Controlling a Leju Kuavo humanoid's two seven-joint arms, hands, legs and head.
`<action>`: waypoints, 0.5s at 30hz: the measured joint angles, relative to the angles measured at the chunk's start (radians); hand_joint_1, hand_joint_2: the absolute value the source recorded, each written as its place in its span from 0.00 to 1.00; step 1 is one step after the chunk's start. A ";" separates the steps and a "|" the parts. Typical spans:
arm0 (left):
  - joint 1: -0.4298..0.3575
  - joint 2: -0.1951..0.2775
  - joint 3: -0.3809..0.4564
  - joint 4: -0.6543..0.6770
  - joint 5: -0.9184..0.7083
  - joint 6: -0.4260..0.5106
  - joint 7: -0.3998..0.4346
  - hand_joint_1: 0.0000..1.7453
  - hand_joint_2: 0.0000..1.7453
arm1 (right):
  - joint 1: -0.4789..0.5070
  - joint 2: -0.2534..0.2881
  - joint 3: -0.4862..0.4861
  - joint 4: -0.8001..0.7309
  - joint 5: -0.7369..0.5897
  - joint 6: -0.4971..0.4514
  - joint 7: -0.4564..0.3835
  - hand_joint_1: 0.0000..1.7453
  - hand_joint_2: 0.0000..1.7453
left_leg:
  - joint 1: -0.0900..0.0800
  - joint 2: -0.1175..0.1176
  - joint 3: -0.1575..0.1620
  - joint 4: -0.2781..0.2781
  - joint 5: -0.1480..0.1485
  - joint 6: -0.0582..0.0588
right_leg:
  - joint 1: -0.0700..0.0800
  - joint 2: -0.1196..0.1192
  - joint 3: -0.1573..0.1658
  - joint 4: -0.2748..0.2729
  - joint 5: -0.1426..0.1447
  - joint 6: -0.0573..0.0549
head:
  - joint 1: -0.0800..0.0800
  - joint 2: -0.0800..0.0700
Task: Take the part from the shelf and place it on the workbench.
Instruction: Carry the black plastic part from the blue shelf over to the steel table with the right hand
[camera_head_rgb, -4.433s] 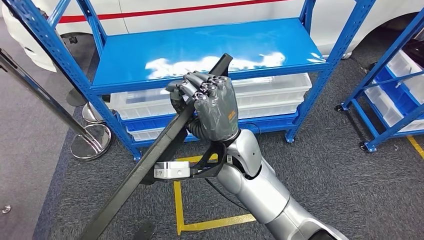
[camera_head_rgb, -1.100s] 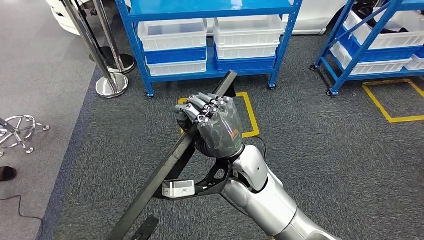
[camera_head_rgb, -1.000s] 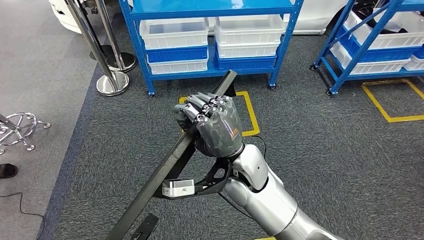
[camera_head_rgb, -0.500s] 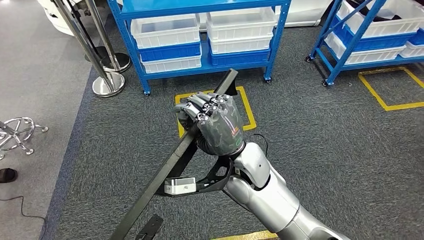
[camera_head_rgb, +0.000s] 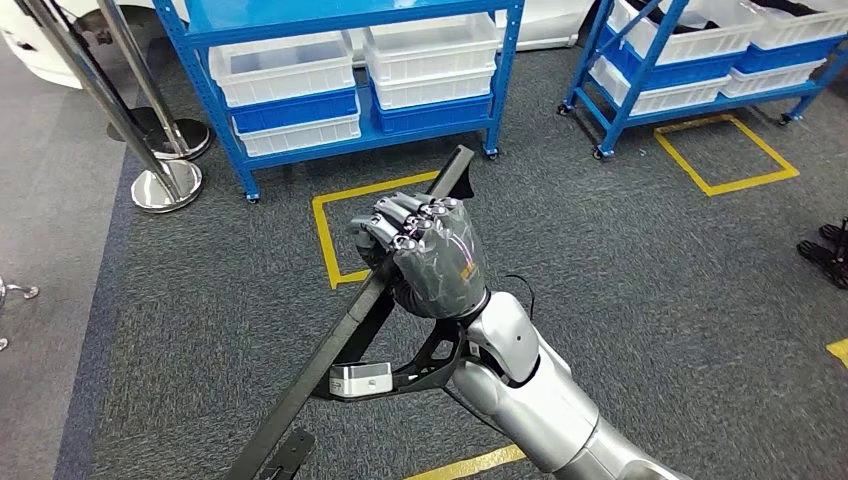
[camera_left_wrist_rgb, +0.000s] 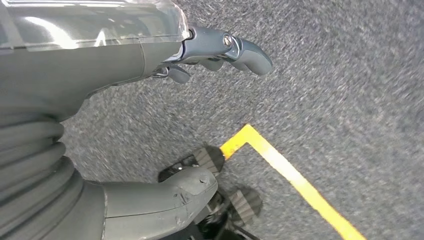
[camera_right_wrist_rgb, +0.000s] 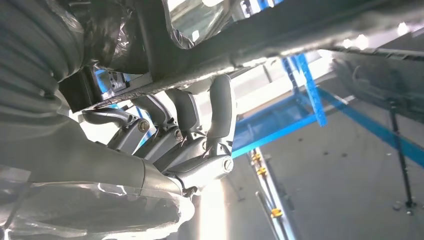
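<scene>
The part (camera_head_rgb: 325, 355) is a long black bar running diagonally from the lower left up to its end near the yellow floor marking. My right hand (camera_head_rgb: 428, 255) grips it around the upper stretch, fingers wrapped over the bar and the back of the hand toward me. In the right wrist view the part (camera_right_wrist_rgb: 280, 35) crosses above the curled fingers (camera_right_wrist_rgb: 192, 132). My left hand (camera_left_wrist_rgb: 125, 100) hangs over the grey carpet with its thumb and fingers apart, holding nothing.
A blue shelf (camera_head_rgb: 345, 20) with white bins (camera_head_rgb: 285, 65) stands ahead, a second blue shelf (camera_head_rgb: 640, 90) to the right. Chrome stanchion bases (camera_head_rgb: 165, 185) sit at the left. Yellow tape squares (camera_head_rgb: 330, 230) mark the carpet. A black wheeled base (camera_head_rgb: 825, 250) shows at the right edge.
The whole view has shifted: the shelf has receded and slid left, and the second shelf has come further into view. My right hand keeps the same grip on the part.
</scene>
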 joint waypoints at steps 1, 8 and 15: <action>0.001 0.001 0.000 0.000 0.000 0.000 0.000 0.00 1.00 | 0.002 -0.001 0.000 0.000 0.000 0.000 0.000 1.00 1.00 | -0.003 0.013 -0.002 0.001 0.000 0.002 | 0.000 -0.011 -0.031 0.065 -0.029 0.001 | 0.000 0.000; 0.001 0.003 0.000 0.000 0.001 0.000 -0.001 0.00 1.00 | 0.005 -0.003 0.002 0.002 0.000 0.000 0.000 1.00 1.00 | -0.015 0.091 -0.009 0.019 -0.013 -0.011 | 0.011 -0.084 0.080 -0.110 0.048 -0.015 | 0.000 0.000; 0.000 0.002 0.000 0.000 0.004 -0.018 -0.012 0.00 1.00 | 0.002 -0.002 0.003 0.002 0.000 0.000 0.000 1.00 1.00 | -0.008 0.038 -0.054 0.141 -0.102 -0.045 | 0.009 -0.023 0.081 -0.136 0.062 -0.050 | -0.001 0.000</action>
